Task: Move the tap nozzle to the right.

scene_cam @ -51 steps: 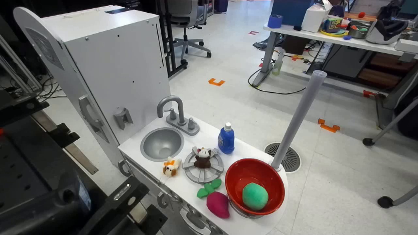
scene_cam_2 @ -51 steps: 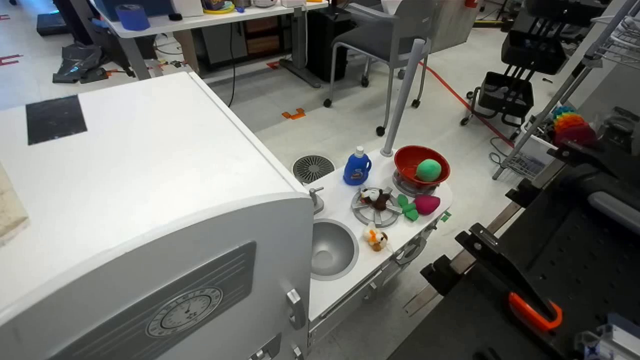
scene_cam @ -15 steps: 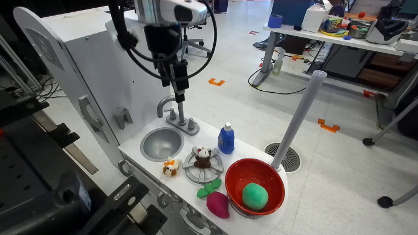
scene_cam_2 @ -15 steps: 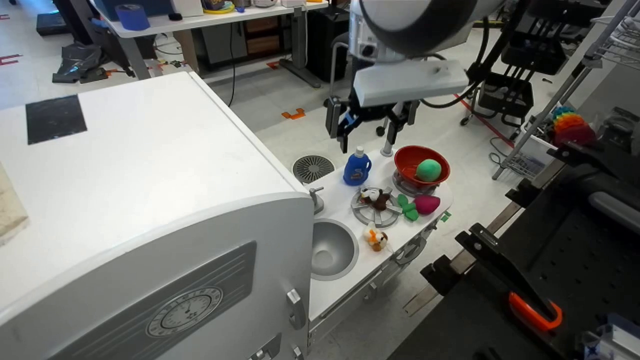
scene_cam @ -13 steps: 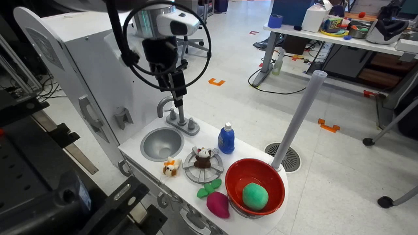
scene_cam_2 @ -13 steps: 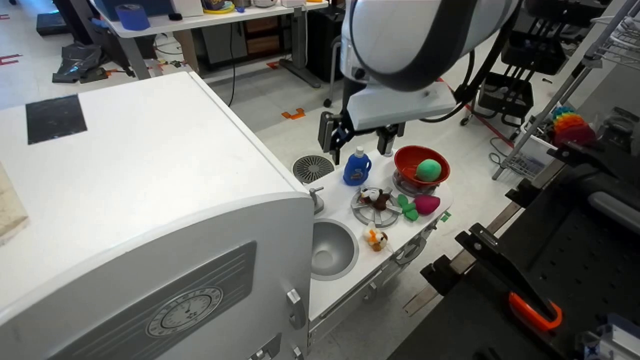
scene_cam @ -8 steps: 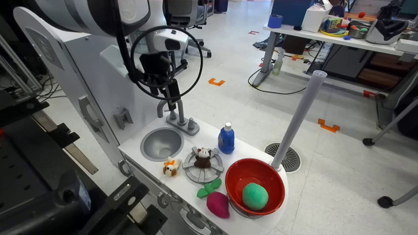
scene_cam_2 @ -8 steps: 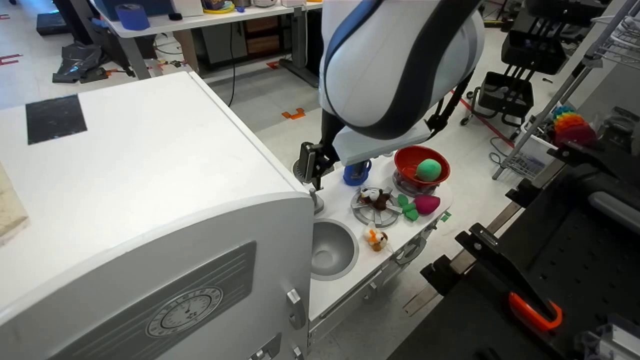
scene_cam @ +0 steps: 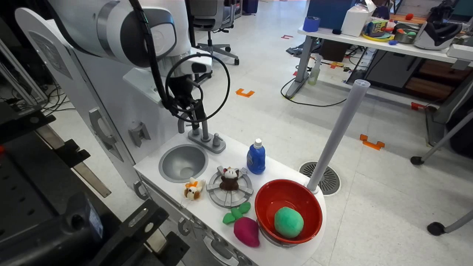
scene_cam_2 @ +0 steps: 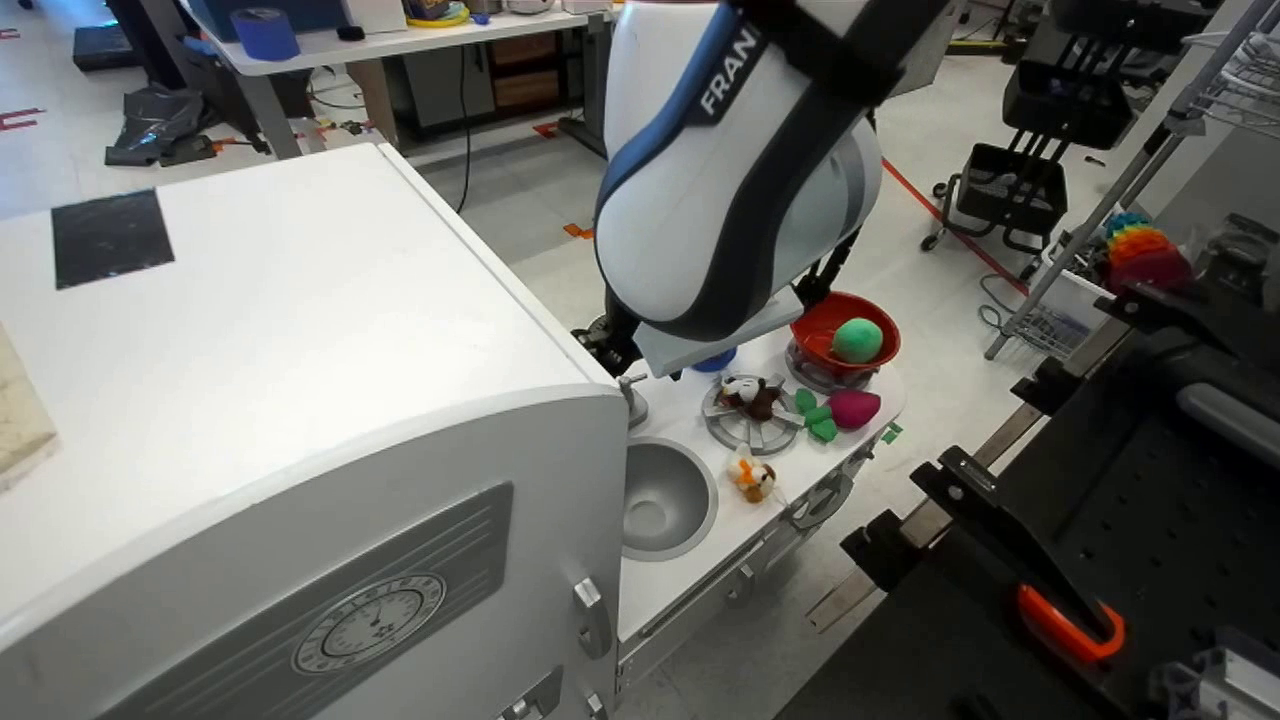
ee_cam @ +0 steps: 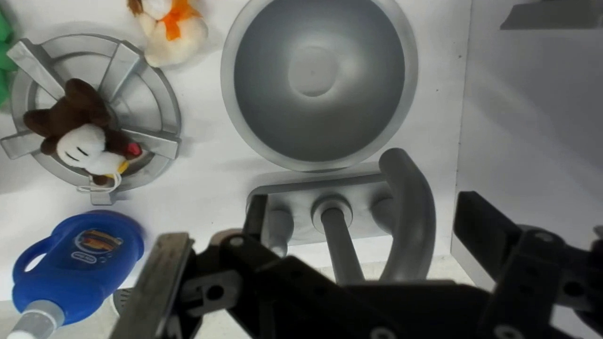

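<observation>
The tap nozzle is a grey arched spout (scene_cam: 181, 126) on a faucet base (scene_cam: 217, 147) behind the sink. In the wrist view its arch (ee_cam: 417, 221) curves out towards the sink. In an exterior view the white cabinet hides most of the faucet; a handle and base end (scene_cam_2: 637, 402) show. My gripper (ee_cam: 365, 216) is open and has come down over the faucet. The spout and its upright stem lie between the two fingers, with a gap on either side. The gripper also shows in an exterior view (scene_cam: 195, 117), partly covered by cable and arm.
The round sink (ee_cam: 312, 127) lies in front of the faucet. The white cabinet wall (ee_cam: 532, 117) stands close beside one finger. A blue bottle (scene_cam: 256, 159), plush toys (scene_cam: 230, 179), a red bowl (scene_cam: 266, 195) and a grey pole (scene_cam: 338, 135) share the counter.
The arm came into view, then moved down and towards the cabinet, bringing the open gripper over the faucet. The spout and counter items have not visibly moved.
</observation>
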Controlling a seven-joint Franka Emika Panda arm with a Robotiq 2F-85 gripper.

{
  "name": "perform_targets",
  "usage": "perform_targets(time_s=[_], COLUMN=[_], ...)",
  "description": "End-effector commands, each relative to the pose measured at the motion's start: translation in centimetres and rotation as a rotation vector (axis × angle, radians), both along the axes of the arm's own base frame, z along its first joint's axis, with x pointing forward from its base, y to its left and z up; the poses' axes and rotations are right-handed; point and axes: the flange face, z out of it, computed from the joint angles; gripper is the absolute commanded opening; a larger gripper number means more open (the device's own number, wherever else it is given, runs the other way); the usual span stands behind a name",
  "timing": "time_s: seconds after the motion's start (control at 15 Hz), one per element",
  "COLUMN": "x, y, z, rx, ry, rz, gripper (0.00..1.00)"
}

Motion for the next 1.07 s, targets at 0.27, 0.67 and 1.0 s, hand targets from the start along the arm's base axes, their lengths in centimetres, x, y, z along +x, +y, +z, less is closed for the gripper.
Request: perform_targets(time_s=[0.27,0.67,1.0], x=[1.2,1.5,3.5], y=[-0.9,-3.4,-7.4], z=[-4.8,-5.1,-2.9], rx=[0.032,0.023,0.015], ry=[0.006,0.009,-0.013], rz=[0.001,-0.046,-0.158], gripper=[1.00,1.00,1.00])
